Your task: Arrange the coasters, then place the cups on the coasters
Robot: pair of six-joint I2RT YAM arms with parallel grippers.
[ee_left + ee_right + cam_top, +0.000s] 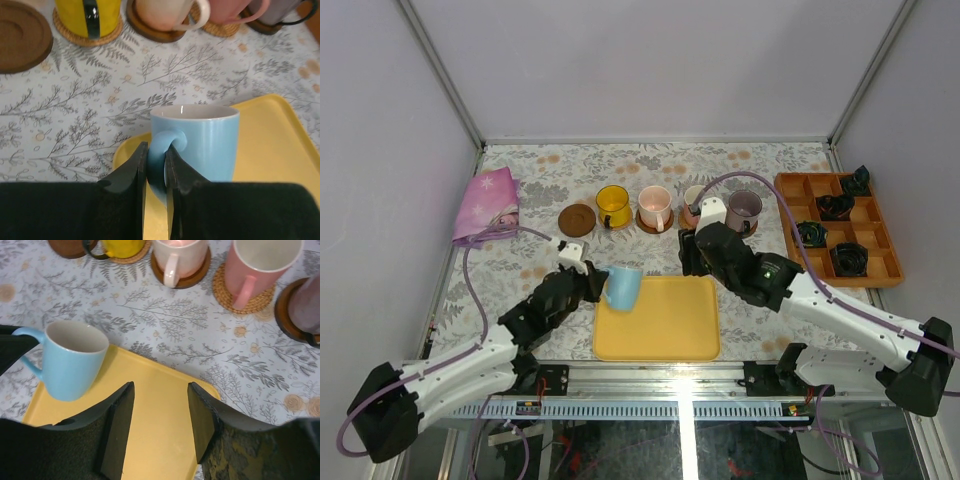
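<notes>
Blue cup (202, 145) — in left gripper (155, 152)

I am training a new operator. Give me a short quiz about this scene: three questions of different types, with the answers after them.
1. True or false: the blue cup stands on a coaster.
2. Which jaws are shut on the blue cup's handle? A. the left arm's; B. the right arm's; C. neither.
3. Fill in: in the top view, the bare coaster lies just left of the ____ cup.

Key
1. False.
2. A, the left arm's jaws.
3. Yellow.
</notes>
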